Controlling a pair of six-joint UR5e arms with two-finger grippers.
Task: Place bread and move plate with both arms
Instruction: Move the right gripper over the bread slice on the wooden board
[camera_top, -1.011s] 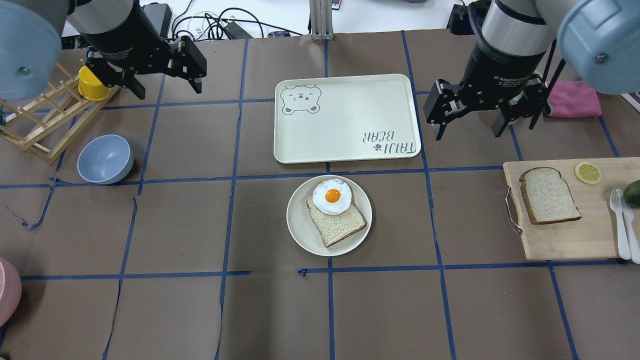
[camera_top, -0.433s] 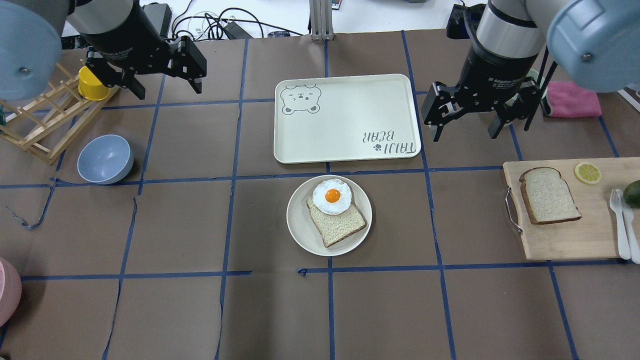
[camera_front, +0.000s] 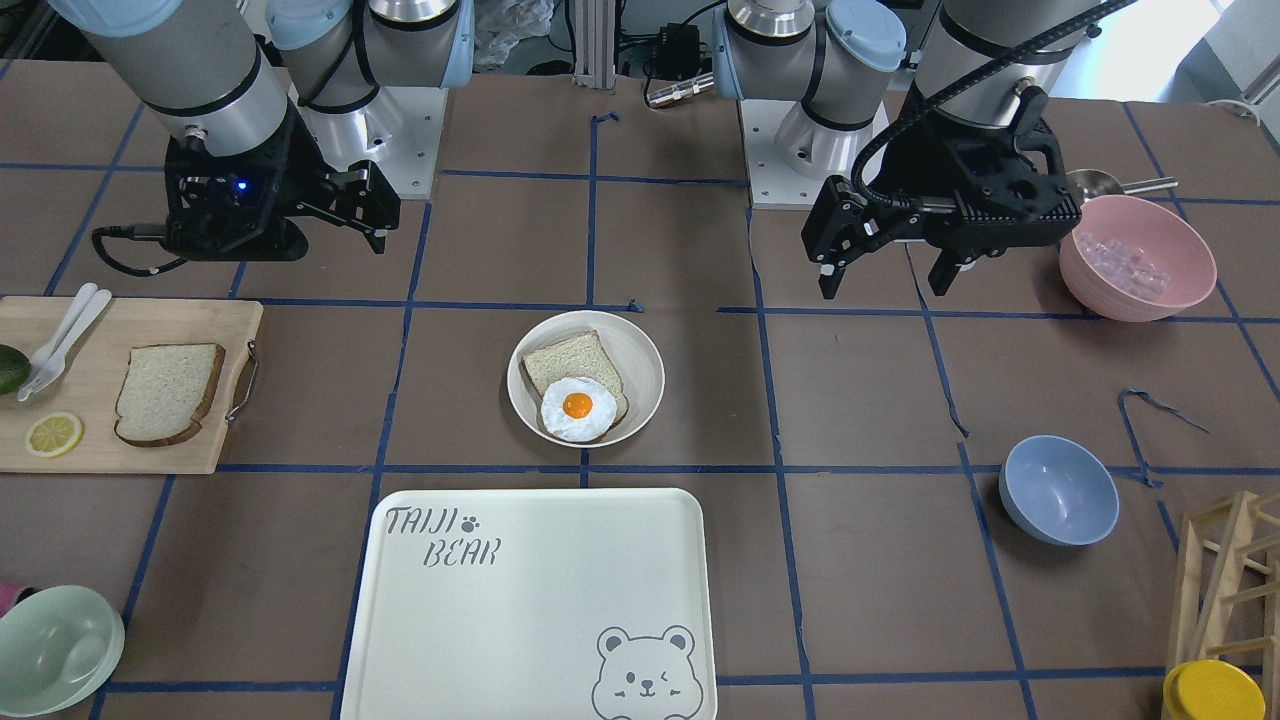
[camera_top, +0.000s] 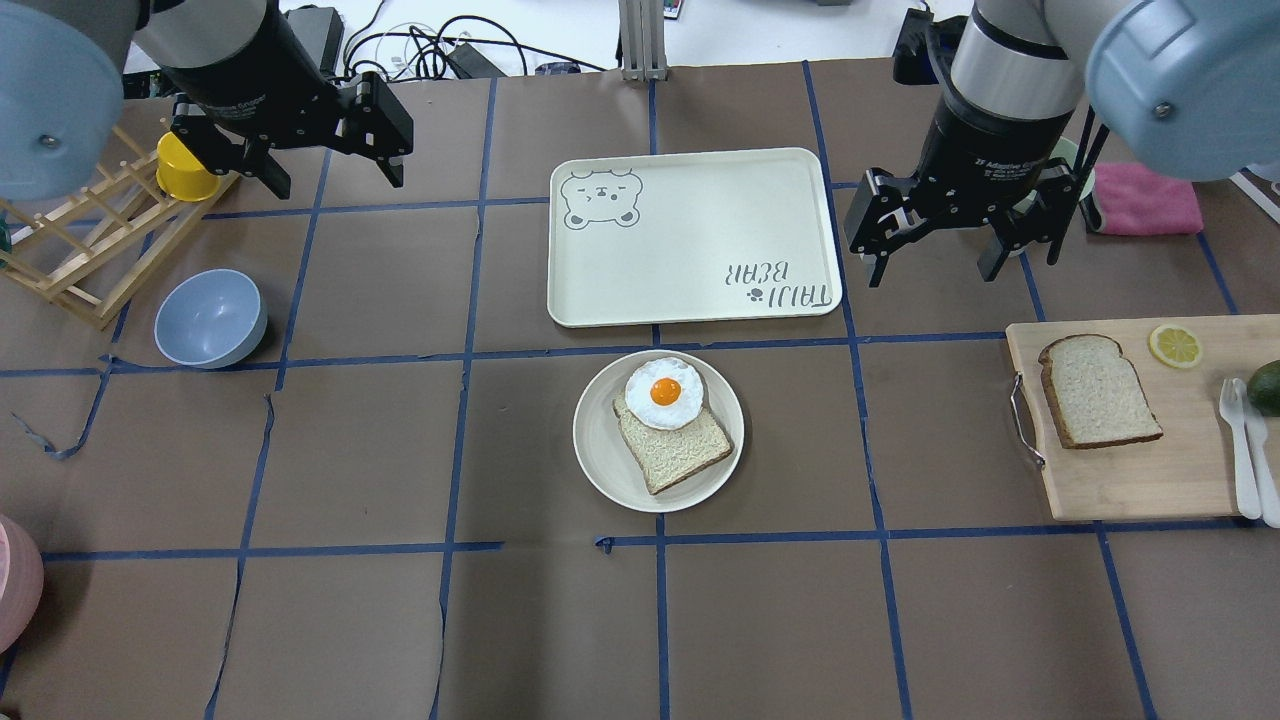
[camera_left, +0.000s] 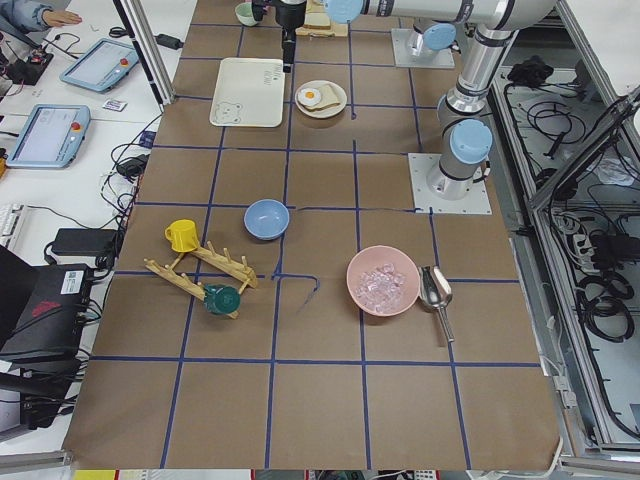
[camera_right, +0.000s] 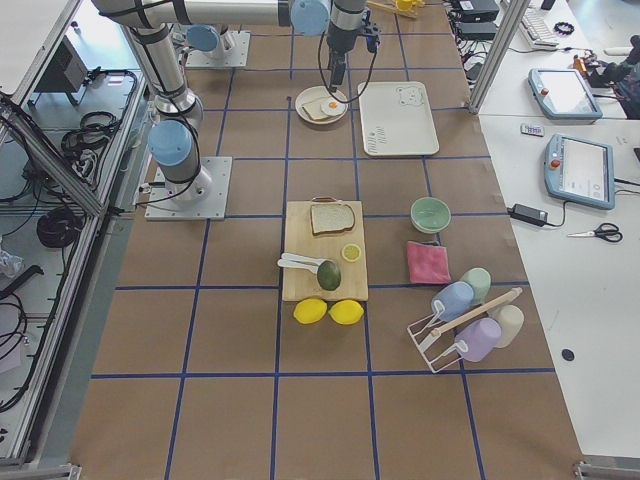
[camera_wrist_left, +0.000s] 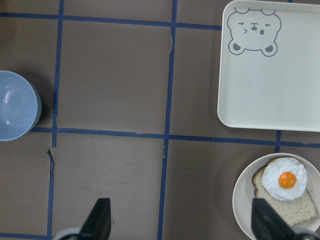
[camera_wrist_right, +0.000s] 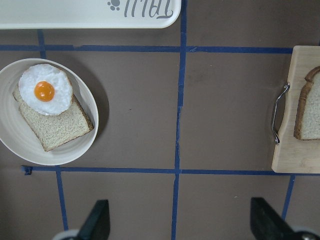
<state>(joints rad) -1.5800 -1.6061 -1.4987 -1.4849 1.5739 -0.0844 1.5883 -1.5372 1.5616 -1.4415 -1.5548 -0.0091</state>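
Note:
The bread (camera_top: 1098, 390) lies flat on a wooden cutting board at the right, also seen in the front view (camera_front: 168, 392) and the right wrist view (camera_wrist_right: 311, 105). The cream plate (camera_top: 600, 470) sits mid-table holding a smaller slice with a fried egg (camera_top: 663, 392); the plate also shows in both wrist views (camera_wrist_left: 244, 205) (camera_wrist_right: 20, 145). My right gripper (camera_top: 932, 275) hovers open and empty beyond the board, to the right of the tray. My left gripper (camera_top: 335, 175) hovers open and empty at the far left, well away from the plate.
A white bear-print tray (camera_top: 690, 240) lies just beyond the plate. The cutting board (camera_top: 1130, 480) also carries a lemon slice, white cutlery and an avocado. A blue bowl (camera_top: 210, 318), a wooden rack with a yellow cup (camera_top: 185, 168), a pink cloth (camera_top: 1148, 198) and a pink bowl (camera_front: 1137, 258) stand around.
My right arm has barely moved, its gripper still open. The left arm, bread and plate have not moved.

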